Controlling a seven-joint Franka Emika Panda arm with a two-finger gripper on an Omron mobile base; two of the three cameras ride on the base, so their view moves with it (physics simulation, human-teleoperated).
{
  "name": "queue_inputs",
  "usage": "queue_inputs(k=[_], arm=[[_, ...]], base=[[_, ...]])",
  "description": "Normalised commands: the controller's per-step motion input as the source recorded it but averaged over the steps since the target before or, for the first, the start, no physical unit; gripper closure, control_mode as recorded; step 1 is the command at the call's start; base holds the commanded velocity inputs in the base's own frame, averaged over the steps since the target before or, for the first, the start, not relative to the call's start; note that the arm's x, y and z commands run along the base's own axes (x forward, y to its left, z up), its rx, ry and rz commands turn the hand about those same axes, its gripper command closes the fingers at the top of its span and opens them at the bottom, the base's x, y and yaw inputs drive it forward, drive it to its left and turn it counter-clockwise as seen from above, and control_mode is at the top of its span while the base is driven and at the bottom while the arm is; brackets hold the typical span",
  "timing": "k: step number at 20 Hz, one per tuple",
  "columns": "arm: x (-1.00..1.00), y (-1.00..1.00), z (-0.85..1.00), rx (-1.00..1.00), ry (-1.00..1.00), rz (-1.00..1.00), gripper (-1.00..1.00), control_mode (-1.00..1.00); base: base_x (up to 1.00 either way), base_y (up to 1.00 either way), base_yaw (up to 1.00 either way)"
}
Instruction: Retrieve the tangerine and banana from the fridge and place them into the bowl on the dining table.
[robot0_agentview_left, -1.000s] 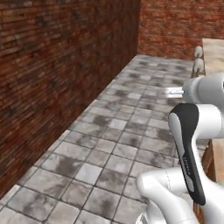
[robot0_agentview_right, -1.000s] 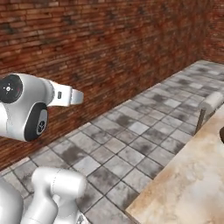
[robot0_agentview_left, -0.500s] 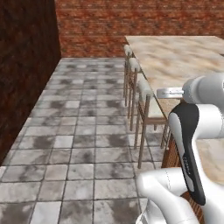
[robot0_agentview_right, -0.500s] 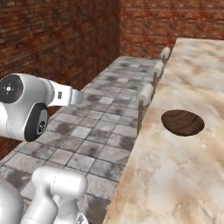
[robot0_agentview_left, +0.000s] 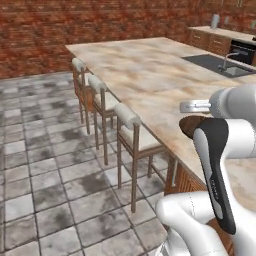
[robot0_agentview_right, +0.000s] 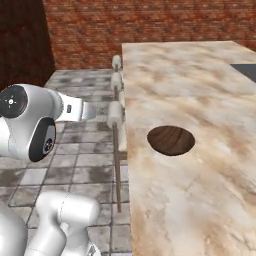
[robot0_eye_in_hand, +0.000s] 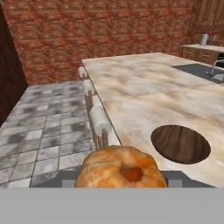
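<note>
Dining table (robot0_agentview_right: 200, 90), the worktop with the marbled beige-and-brown stone top, runs away from the base; a row of stools (robot0_agentview_left: 132, 131) lines its near edge over grey floor tiles (robot0_agentview_left: 45, 165), and a sink (robot0_agentview_left: 220, 64) sits at its far end. Bowl (robot0_agentview_right: 171, 140), dark brown wood, rests on the worktop near the stool-side edge and looks empty: no fruit in it. Tangerine (robot0_eye_in_hand: 121, 168) sits low in the hand view, between the tips of the gripper (robot0_eye_in_hand: 121, 178), whose jaws stand partly apart, closed on the fruit. Step in hand, by my reading: carrying the tangerine to the bowl. Next move calls for bringing the gripper over the bowl, lowering, then releasing. Banana not yet delivered.
</note>
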Motion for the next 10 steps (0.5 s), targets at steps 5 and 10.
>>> queue_inputs(k=[5, 10], arm=[[0.0, 0.0, 0.0, 0.0, 0.0, 0.0, 1.0, 1.0], [0.0, 0.0, 0.0, 0.0, 0.0, 0.0, 1.0, 1.0]], base=[[0.58, 0.77, -0.61], [0.41, 0.72, -0.6]])
